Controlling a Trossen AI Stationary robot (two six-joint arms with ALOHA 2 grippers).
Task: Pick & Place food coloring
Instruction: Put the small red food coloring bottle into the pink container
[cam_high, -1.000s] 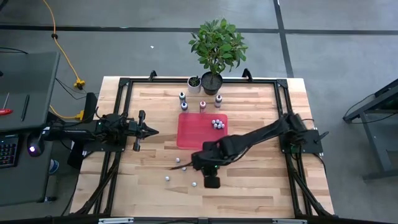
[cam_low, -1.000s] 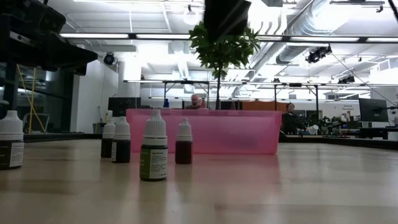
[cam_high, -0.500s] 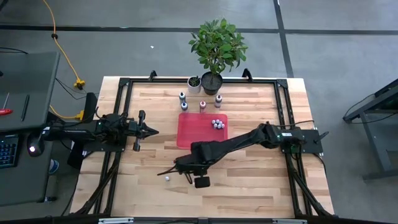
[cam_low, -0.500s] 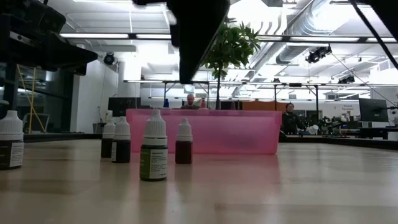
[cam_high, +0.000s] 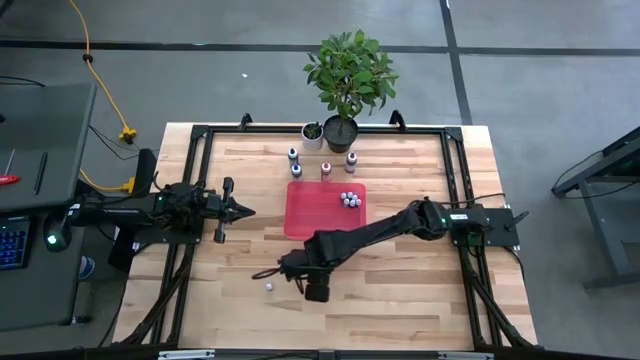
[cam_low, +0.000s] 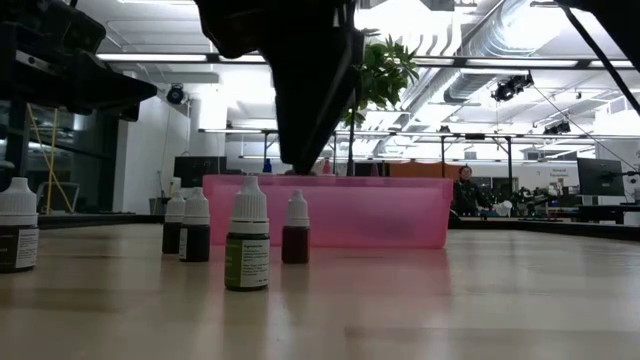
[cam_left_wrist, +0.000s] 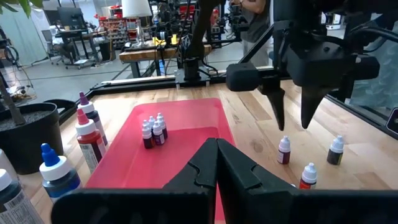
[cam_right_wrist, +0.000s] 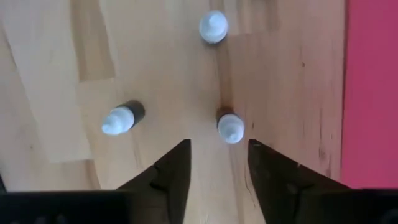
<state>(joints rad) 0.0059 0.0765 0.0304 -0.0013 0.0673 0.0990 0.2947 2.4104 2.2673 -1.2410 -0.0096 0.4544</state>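
Food coloring bottle (cam_right_wrist: 229, 127) just ahead of parted right gripper (cam_right_wrist: 217, 163)

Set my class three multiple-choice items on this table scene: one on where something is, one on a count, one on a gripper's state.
1. Where does the cluster of small bottles stand?
A. in the red tray
B. in the plant pot
C. on the floor

2. How many food coloring bottles stand on the wooden table in the right wrist view?
A. one
B. three
C. six

3. How is the right gripper?
A. shut on a bottle
B. shut on the tray's rim
C. open, holding nothing

Answers:
1 A: the cluster sits on the tray's red floor.
2 B: three white caps show on the wood there.
3 C: its fingers hang apart with nothing between them.
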